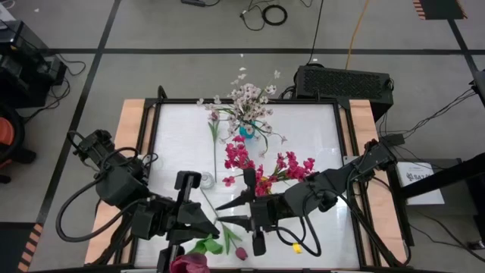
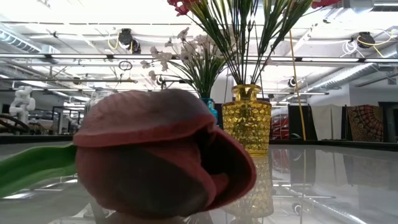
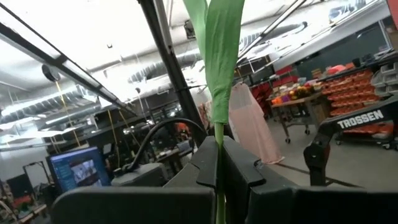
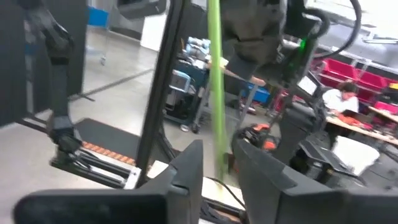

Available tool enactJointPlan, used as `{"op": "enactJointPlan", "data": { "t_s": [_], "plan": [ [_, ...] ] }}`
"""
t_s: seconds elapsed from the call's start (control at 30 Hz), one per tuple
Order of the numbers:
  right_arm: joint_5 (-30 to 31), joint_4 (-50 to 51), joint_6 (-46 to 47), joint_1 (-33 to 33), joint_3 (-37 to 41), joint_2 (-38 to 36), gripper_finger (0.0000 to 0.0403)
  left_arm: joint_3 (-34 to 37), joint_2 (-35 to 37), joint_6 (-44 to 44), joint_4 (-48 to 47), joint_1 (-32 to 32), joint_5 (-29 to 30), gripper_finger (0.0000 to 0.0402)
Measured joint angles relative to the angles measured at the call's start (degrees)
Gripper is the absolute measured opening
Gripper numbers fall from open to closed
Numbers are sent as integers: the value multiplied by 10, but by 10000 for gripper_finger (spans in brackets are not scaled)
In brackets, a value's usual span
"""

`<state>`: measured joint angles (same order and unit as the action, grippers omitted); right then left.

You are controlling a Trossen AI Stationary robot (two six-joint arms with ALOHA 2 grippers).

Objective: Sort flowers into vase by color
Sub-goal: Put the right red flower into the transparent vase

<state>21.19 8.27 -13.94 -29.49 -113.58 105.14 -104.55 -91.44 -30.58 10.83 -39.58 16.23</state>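
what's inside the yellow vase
Green stems stand in the yellow vase, carrying magenta blooms. Its patterned glass hides how far down they reach.

Overhead looks straight down; low view sits level, near tulip [image 2: 158,155] (both show it).

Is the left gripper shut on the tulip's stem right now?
Yes: in the left wrist view the left gripper has both fingers pressed against the green stem running up between them.
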Motion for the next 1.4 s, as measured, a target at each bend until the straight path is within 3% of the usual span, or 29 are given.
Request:
{"op": "enactJointPlan", "data": {
  "t_s": [0.2, 0.33, 1.0, 1.4],
  "plan": [
    [26, -9, -18, -14, 0, -4, 141, 0, 0, -3, -2, -7, 7, 8],
    [27, -9, -18, -15, 0, -4, 150, 0, 0, -3, -3, -4, 8, 8],
    [25, -12, -21, -15, 0, -4, 17, 0, 0, -15, -8, 21, 4, 8],
    [25, -16, -35, -21, 0, -3, 99, 0, 0, -12, -23, 23, 4, 8]
  ]
}}
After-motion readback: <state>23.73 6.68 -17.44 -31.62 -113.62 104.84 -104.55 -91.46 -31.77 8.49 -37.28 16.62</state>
